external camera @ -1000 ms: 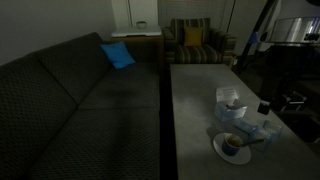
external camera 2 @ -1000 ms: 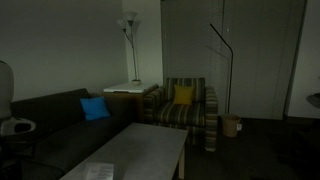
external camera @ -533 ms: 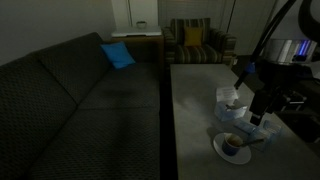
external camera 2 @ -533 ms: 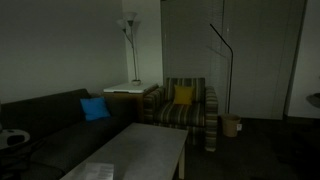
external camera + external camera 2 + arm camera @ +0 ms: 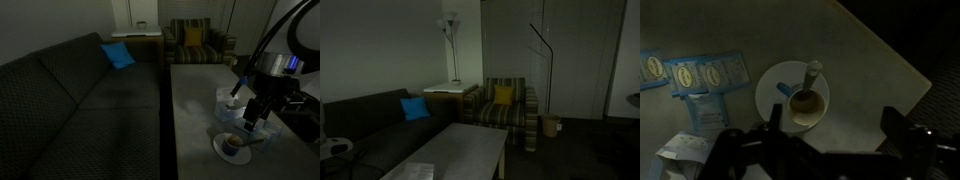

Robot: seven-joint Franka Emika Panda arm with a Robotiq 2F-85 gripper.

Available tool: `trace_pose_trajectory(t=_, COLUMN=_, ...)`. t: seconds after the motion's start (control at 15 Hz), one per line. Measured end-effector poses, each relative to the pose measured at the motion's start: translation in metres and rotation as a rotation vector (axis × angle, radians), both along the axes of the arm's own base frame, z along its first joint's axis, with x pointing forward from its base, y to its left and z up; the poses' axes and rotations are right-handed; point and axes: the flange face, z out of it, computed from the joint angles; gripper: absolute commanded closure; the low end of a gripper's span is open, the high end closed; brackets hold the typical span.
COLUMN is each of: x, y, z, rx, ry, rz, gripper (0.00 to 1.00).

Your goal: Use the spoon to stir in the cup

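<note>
Domestic living room, dimly lit. Evidence: a long dark sofa (image 5: 80,95) with a blue cushion (image 5: 117,55) runs alongside a low coffee table (image 5: 195,100), across it from the jaws. Well beyond the jaws, past the coffee table's far end, stands a striped armchair (image 5: 195,45) holding a yellow cushion (image 5: 191,37). In the corner between sofa and armchair are a side table (image 5: 453,92) and a floor lamp (image 5: 449,35). A thin arched lamp pole (image 5: 542,60) and a small bin (image 5: 551,125) stand just beside the armchair.
</note>
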Motion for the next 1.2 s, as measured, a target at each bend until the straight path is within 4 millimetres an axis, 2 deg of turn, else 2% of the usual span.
trace_pose_trajectory(t=0.27, x=-0.002, y=0.0, z=-0.004, rx=-0.006, ry=0.022, rz=0.0, gripper=0.0)
trace_pose_trajectory(t=0.67, x=0.011, y=-0.009, z=-0.039, rx=-0.015, ry=0.03, rz=-0.032, gripper=0.0)
trace_pose_trajectory(t=1.2, x=0.032, y=-0.015, z=-0.075, rx=-0.006, ry=0.001, rz=-0.139, gripper=0.0)
